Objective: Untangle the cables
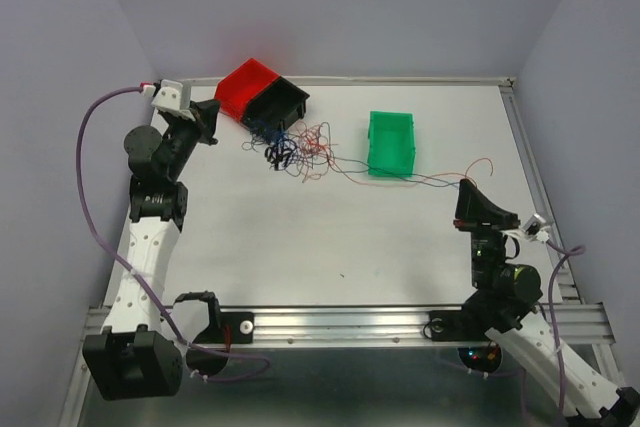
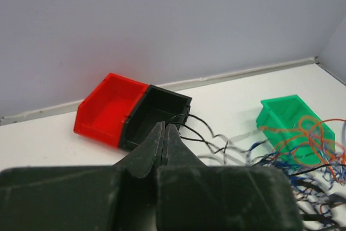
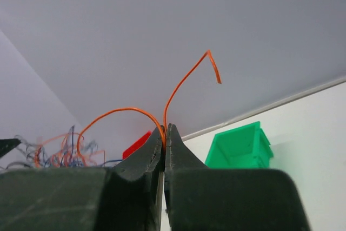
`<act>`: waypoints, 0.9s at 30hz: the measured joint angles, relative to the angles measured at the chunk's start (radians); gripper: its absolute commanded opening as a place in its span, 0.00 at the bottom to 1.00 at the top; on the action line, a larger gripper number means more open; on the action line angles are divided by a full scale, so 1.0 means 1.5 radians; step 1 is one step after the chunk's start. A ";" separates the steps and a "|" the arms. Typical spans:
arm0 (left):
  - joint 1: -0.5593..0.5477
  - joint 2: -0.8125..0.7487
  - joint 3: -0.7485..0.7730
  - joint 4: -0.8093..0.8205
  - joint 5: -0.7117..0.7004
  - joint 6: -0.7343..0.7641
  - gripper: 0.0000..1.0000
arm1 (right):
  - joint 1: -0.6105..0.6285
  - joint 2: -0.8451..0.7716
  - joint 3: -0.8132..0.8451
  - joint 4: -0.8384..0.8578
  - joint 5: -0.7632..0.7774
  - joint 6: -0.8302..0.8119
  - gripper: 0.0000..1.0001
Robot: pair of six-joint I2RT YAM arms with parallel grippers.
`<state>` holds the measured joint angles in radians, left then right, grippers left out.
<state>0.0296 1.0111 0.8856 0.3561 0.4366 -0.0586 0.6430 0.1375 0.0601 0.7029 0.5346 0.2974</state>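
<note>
What the white flat table [image 1: 300, 237] carries
We see a red plastic bin [image 1: 243, 85] touching a black plastic bin [image 1: 282, 107], a green plastic bin [image 1: 390, 142] apart, thin multicoloured cables [image 1: 297, 147] tangled between.

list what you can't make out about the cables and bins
Top view: single strands of the cables, too thin to trace.
Left wrist view: whether the shut left fingers pinch any strand; their tips cover it.
Right wrist view: red bin, mostly behind the right fingers gripping the orange cable; tangle blurred, cut by the left edge.
</note>
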 measured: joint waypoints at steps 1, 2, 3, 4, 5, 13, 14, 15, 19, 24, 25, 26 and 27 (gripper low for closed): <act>0.004 -0.017 -0.007 0.015 0.001 0.000 0.00 | 0.000 -0.025 0.000 -0.026 0.000 -0.002 0.01; 0.007 -0.027 -0.010 0.020 0.002 0.001 0.00 | 0.000 -0.044 0.000 -0.054 0.004 -0.001 0.01; 0.008 -0.039 -0.015 0.030 0.004 0.001 0.00 | 0.000 -0.047 0.000 -0.068 0.004 -0.002 0.00; 0.008 -0.046 -0.017 0.035 0.006 0.001 0.00 | -0.001 -0.043 0.000 -0.086 0.001 -0.002 0.01; 0.008 -0.053 -0.019 0.037 0.006 0.001 0.00 | -0.001 -0.030 0.000 -0.109 -0.005 -0.003 0.05; 0.003 -0.074 -0.041 0.068 0.124 0.006 0.00 | -0.001 0.209 0.015 -0.168 -0.170 -0.023 0.45; -0.002 -0.074 -0.041 0.072 0.141 0.007 0.00 | -0.001 0.250 0.027 -0.169 -0.211 -0.028 0.58; -0.004 -0.075 -0.041 0.074 0.148 0.008 0.00 | -0.001 0.284 0.038 -0.170 -0.248 -0.032 0.64; -0.010 -0.089 -0.049 0.079 0.171 0.014 0.00 | -0.001 0.397 0.099 -0.175 -0.353 -0.043 0.72; -0.032 -0.095 -0.050 0.086 0.261 0.022 0.00 | -0.001 0.510 0.130 -0.115 -0.477 -0.060 0.75; -0.044 -0.095 -0.050 0.086 0.277 0.025 0.00 | -0.001 0.529 0.132 -0.100 -0.489 -0.062 0.75; -0.059 -0.097 -0.050 0.086 0.289 0.030 0.00 | 0.000 0.556 0.139 -0.089 -0.508 -0.066 0.76; -0.070 -0.098 -0.050 0.085 0.302 0.036 0.00 | 0.001 0.589 0.150 -0.075 -0.526 -0.069 0.77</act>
<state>-0.0761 0.8635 0.8112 0.4843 0.8890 -0.0040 0.6441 1.0214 0.2844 0.5911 -0.2543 0.1940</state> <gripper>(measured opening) 0.017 0.748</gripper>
